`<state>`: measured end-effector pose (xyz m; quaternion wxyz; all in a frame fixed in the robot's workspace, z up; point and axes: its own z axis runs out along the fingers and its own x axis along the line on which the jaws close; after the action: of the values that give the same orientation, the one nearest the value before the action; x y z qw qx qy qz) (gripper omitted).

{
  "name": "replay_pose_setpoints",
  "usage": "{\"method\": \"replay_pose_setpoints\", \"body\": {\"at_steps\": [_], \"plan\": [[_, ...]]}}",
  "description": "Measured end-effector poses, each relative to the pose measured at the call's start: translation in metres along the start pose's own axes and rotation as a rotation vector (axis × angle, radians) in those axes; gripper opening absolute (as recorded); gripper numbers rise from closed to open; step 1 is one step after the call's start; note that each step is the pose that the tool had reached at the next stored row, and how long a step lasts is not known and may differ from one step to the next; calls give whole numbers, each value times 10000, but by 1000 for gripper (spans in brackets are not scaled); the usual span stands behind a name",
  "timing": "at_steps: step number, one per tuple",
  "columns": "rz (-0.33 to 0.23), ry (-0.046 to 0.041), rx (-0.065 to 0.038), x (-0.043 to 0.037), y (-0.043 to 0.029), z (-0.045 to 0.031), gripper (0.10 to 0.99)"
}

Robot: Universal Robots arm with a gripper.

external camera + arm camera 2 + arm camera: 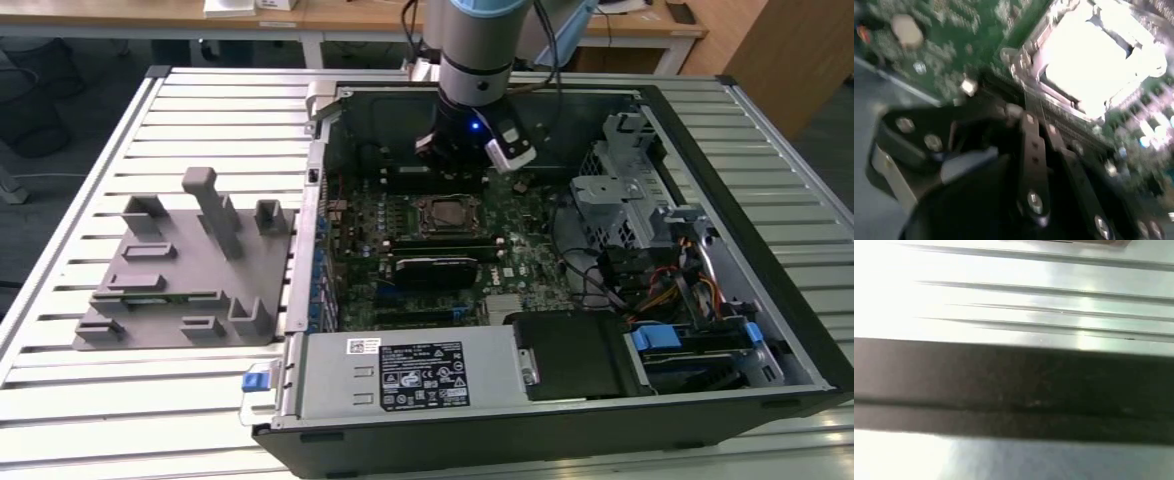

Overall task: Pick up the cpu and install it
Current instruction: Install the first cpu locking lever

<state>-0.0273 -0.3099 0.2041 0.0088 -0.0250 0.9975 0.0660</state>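
In the exterior view an open computer case [747, 300] lies on a slatted metal tabletop [160, 400], with a grey fixture [174, 270] of plastic blocks in the left of the frame. The robot arm [474, 50] reaches down from the top centre into the case, and its tool [461, 158] hangs above the green motherboard [521, 250], just beyond the black socket frame [443, 214] near the middle of the picture. The tool is closed, and nothing can be seen held in it. In the second wrist view the dark tool body sits in the lower half of the frame, while a bright, washed-out square lies inside the socket in the upper right; this is probably the cpu [1089, 55] already seated there, though the glare makes that uncertain. The first wrist view shows a dark band, seemingly the case wall [1014, 390], across pale ribbed slats. Judging from this, the work stands at the installing end of the task rather than the picking end: the tool is next to the socket and well apart from the grey fixture. Any following move would call for careful alignment above the socket frame and a gentle vertical approach, since the nearby lever and board components leave little room.
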Motion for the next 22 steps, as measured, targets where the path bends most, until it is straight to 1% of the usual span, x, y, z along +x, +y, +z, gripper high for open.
{"method": "replay_pose_setpoints", "body": {"at_steps": [2,3,6,12,22], "plan": [[0,-1,-1,-1,8,-60,106],[0,2,4,-1,10,-76,106],[-1,0,0,-1,9,-79,106],[0,2,3,0,-28,-85,106],[0,1,2,1,-68,-89,106]]}}
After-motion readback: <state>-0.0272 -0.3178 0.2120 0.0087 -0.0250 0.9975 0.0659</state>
